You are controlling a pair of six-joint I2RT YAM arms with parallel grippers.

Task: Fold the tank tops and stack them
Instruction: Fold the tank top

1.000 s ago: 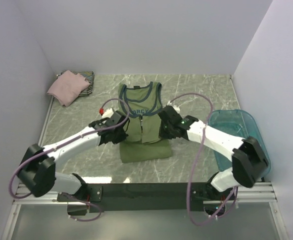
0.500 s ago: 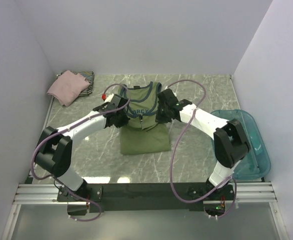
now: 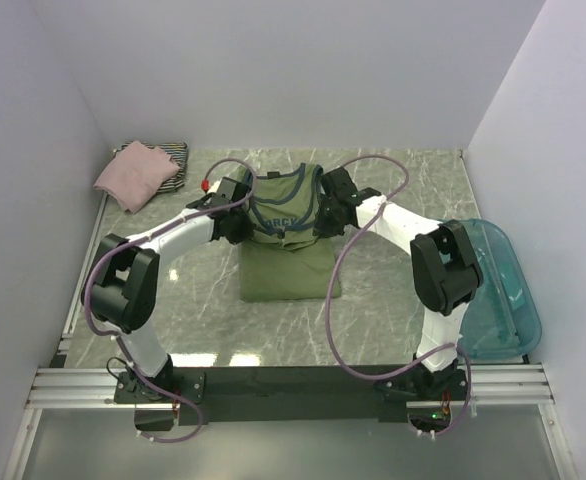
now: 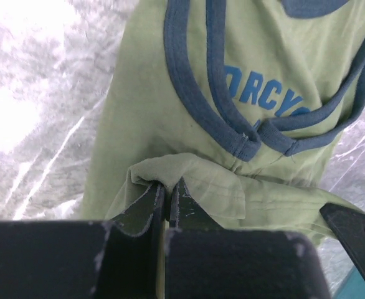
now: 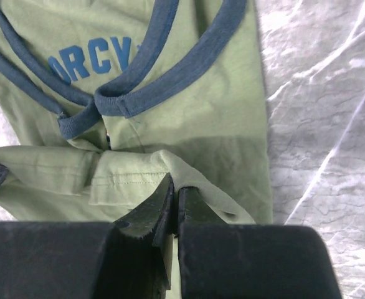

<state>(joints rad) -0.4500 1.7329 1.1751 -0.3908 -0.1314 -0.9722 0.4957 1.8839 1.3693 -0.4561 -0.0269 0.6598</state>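
Note:
The olive-green tank top [image 3: 286, 265] with navy trim lies in the middle of the table, its hem end lifted and carried over toward the chest print. My left gripper [image 3: 241, 222] is shut on the hem's left corner [image 4: 146, 172]. My right gripper [image 3: 326, 217] is shut on the hem's right corner [image 5: 170, 163]. The blue lettering shows in the left wrist view [image 4: 265, 96] and the right wrist view [image 5: 92, 59]. The folded pale pink tank top [image 3: 133, 176] lies on the black-and-white striped one [image 3: 175, 156] at the far left corner.
A translucent teal plastic tub [image 3: 500, 288] stands at the right edge of the table, beside the right arm. White walls close in the table at the back and both sides.
Both grippers have moved away from the bases toward the back, carrying the olive-green top's hem up over its body toward the chest print. The arms are stretched further out.

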